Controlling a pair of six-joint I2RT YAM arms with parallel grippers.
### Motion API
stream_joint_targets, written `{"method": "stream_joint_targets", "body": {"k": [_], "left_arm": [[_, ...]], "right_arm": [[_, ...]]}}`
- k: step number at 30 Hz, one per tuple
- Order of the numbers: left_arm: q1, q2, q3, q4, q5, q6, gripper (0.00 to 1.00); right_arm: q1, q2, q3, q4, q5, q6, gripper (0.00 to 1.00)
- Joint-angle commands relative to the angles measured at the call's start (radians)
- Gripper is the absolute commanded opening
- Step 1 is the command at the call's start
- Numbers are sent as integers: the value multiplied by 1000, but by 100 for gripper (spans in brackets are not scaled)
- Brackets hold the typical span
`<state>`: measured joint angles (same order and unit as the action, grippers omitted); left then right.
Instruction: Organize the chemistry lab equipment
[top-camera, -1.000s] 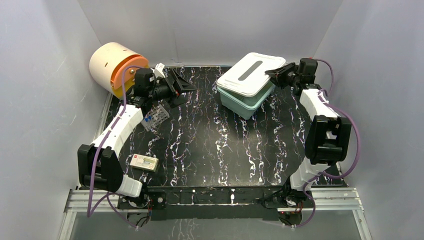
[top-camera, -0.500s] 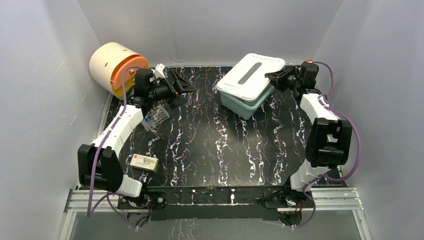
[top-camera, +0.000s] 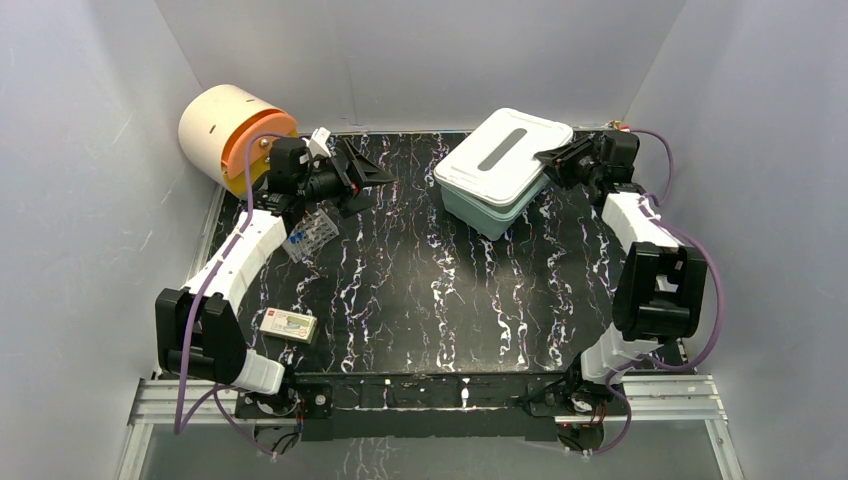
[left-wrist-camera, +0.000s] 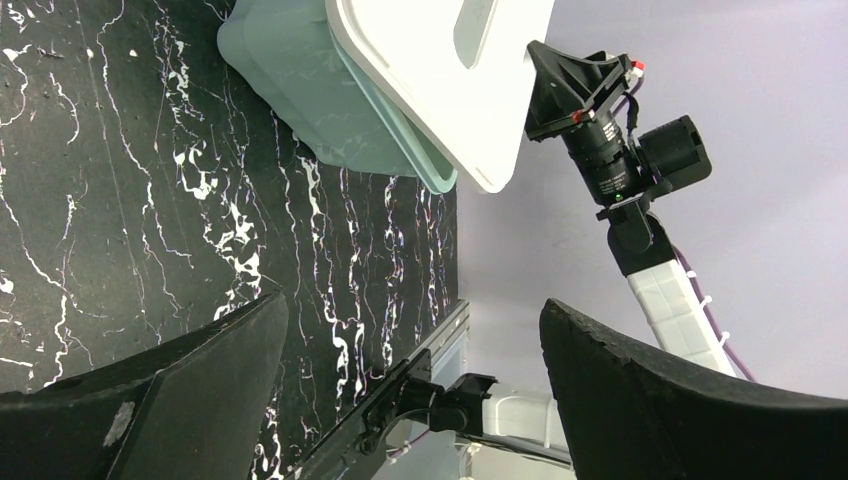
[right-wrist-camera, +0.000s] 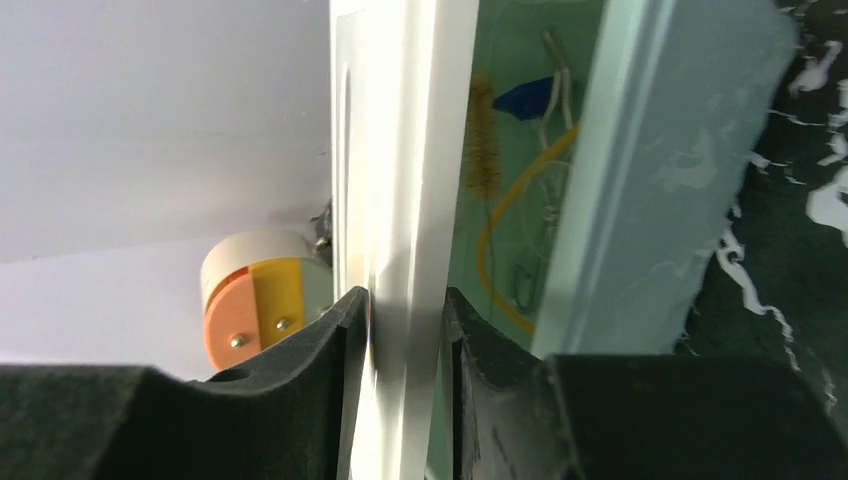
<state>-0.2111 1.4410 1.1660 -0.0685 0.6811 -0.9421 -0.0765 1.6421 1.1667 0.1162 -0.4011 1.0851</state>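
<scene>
Right gripper (right-wrist-camera: 405, 305) clamps the edge of the slotted white lid (top-camera: 503, 150), tilted over the teal tub (top-camera: 478, 210), presumably to close it; left gripper (top-camera: 365, 172) hangs spread, empty.

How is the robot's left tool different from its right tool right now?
The left tool is wide open and holds nothing; the right tool is shut on the edge of the white lid. The left tool is at the far left, near the clear rack; the right tool is at the far right, beside the teal tub. Both are black with two fingers.
</scene>
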Motion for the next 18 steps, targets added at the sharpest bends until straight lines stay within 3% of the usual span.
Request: {"method": "stream_joint_targets", "body": {"k": [1,13,18], "left_arm": [[6,-31,-4,-7,34,1,96],[6,-25,6,6,43,-11,96],[6,-27,2,4,41,-11,96]], "right_arm": [[-11,-59,10,-76,92,-61,42],[-11,-121,15,-254,261,-76,51],[-11,-148,47,-352,337,-164,55]]}}
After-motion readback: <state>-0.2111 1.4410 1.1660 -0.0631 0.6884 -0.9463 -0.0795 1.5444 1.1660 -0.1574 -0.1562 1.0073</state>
